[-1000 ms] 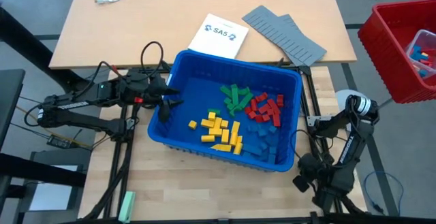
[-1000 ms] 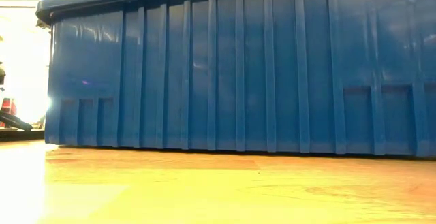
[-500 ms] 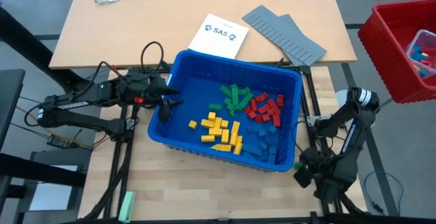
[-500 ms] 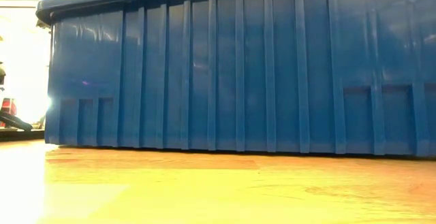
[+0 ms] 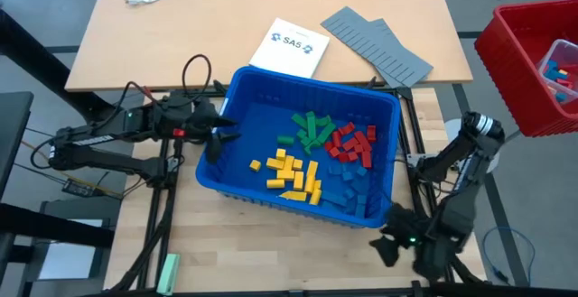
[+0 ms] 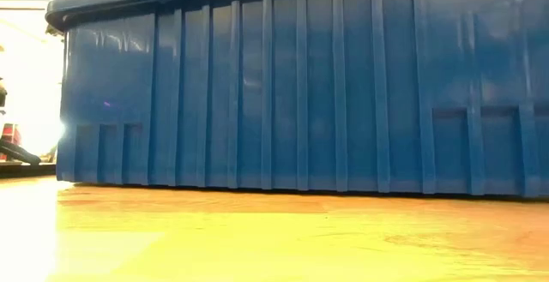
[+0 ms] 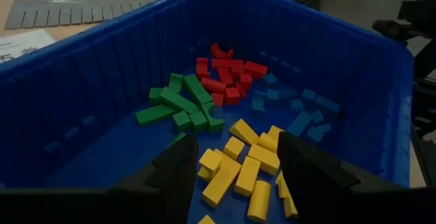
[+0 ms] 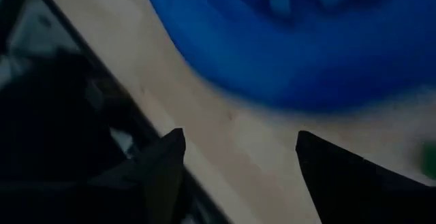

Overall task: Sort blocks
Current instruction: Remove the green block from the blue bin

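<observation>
Left gripper (image 7: 231,176): fingers spread, holding nothing, poised over the left inner side of the blue bin (image 5: 237,89), high above and left of the yellow group.
Right gripper (image 8: 238,159): fingers apart and empty, low at the lower right of the high view, outside the bin's near right corner, over the table (image 5: 271,243).
Blocks (image 5: 316,153): all but one green inside the bin, already in 4 colour clusters, with green upper centre, red to its right, yellow lower centre, blue lower right.
Handling, my judgement: light, rigid, smooth plastic; likely to skid or twist if pinched at a corner.
Hold: across the 2 long flat faces of 1 brick at a cluster's edge.
</observation>
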Controlling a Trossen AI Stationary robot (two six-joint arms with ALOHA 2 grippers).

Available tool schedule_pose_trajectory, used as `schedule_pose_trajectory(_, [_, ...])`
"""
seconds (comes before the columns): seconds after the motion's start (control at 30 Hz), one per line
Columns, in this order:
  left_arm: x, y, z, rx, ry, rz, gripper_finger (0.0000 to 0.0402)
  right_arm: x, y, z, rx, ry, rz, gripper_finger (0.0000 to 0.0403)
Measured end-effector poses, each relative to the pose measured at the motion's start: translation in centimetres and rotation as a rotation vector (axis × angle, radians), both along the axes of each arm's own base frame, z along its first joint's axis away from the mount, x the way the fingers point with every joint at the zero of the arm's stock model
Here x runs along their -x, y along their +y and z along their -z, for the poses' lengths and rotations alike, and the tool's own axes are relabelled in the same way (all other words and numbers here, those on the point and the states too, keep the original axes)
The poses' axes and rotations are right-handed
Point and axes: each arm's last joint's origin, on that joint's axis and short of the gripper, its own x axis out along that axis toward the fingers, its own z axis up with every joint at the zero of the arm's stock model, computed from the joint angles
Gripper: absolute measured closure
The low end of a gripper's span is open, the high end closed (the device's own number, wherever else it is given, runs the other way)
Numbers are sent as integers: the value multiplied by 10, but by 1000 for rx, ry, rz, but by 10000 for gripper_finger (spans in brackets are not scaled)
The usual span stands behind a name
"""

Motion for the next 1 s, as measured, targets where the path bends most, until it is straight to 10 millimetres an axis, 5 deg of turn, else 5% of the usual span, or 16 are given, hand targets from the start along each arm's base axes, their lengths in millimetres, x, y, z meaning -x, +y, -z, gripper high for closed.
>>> schedule_pose_trajectory(0.23, [4,-1,5,39,58,19,191,-25,-18,6,146,-91,165,152])
schedule_pose_trajectory(0.67, [6,-2,8,43,91,14,191,-39,-82,4,455,144,301,175])
schedule_pose_trajectory(1.0, [6,-1,8,22,91,-12,191,-54,-111,4,528,331,173,181])
